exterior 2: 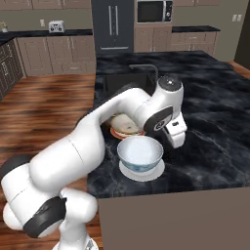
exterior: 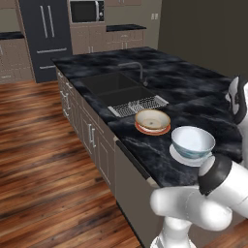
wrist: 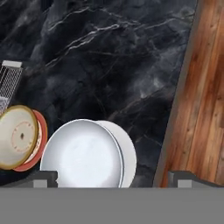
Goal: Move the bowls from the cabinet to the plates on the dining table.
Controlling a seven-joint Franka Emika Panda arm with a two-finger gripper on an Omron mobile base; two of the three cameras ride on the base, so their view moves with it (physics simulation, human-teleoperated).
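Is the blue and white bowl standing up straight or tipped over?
Standing up straight. The blue and white bowl sits on the white plate with its open side facing up, and nothing shows inside it.

Your arm (exterior 2: 93, 132): white with dark joints, bent at the elbow, reaching forward over the counter's near edge. Wrist (exterior 2: 166, 105): turned downward. Your gripper (wrist: 113, 177): pointing down at the counter, fingertips (wrist: 43, 177) set wide apart, nothing between them, touching nothing.
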